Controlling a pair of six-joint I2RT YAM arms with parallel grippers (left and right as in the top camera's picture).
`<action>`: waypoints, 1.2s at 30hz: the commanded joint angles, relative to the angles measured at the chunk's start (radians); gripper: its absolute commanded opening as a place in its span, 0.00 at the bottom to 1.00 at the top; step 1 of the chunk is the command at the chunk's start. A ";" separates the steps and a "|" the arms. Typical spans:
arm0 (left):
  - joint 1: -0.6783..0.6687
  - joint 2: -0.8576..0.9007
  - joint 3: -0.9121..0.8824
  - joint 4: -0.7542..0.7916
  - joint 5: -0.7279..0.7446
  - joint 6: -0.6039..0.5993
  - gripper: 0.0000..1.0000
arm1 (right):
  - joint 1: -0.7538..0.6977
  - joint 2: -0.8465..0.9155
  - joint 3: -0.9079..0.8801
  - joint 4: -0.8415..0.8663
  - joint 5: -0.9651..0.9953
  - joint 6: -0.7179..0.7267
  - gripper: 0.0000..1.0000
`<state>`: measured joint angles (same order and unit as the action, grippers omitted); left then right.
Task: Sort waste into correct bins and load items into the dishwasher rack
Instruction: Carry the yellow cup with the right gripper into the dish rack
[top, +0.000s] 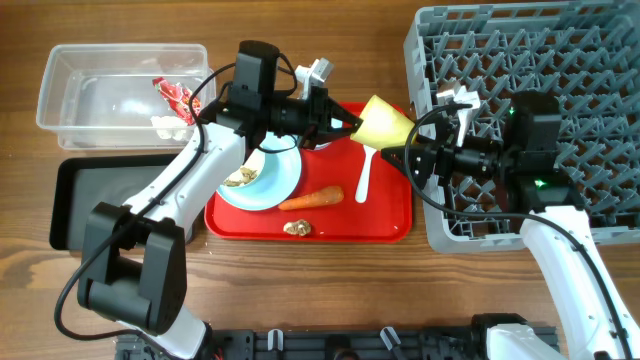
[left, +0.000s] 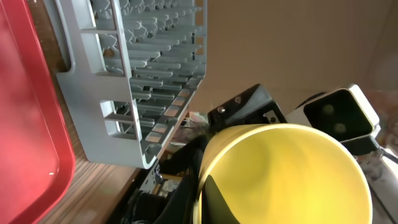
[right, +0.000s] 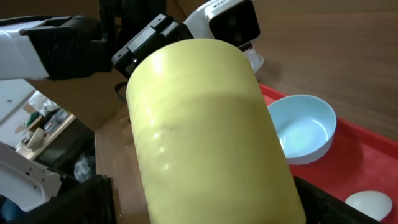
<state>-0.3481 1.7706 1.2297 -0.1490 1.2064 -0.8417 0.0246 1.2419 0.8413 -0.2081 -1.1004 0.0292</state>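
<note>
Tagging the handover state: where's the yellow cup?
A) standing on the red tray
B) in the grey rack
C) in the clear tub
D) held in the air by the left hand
D: the yellow cup hangs tipped in the left hand over the right end of the red tray, and the right hand is open beside it.

White arm links (top: 190, 175), black joint housings (top: 257, 66), looped black cables (top: 63, 295), small green light (top: 541, 183)
</note>
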 joint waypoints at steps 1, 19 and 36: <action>-0.003 -0.018 0.013 0.006 0.008 -0.035 0.04 | 0.001 0.011 0.019 0.016 -0.039 0.001 0.84; -0.003 -0.018 0.012 0.005 -0.003 -0.050 0.29 | 0.000 0.011 0.019 0.025 0.032 0.002 0.59; 0.103 -0.047 0.012 -0.424 -0.643 0.305 0.55 | -0.013 -0.085 0.064 -0.258 0.628 0.064 0.54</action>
<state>-0.2913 1.7687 1.2324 -0.5091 0.7422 -0.6613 0.0227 1.2236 0.8444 -0.3889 -0.6762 0.0849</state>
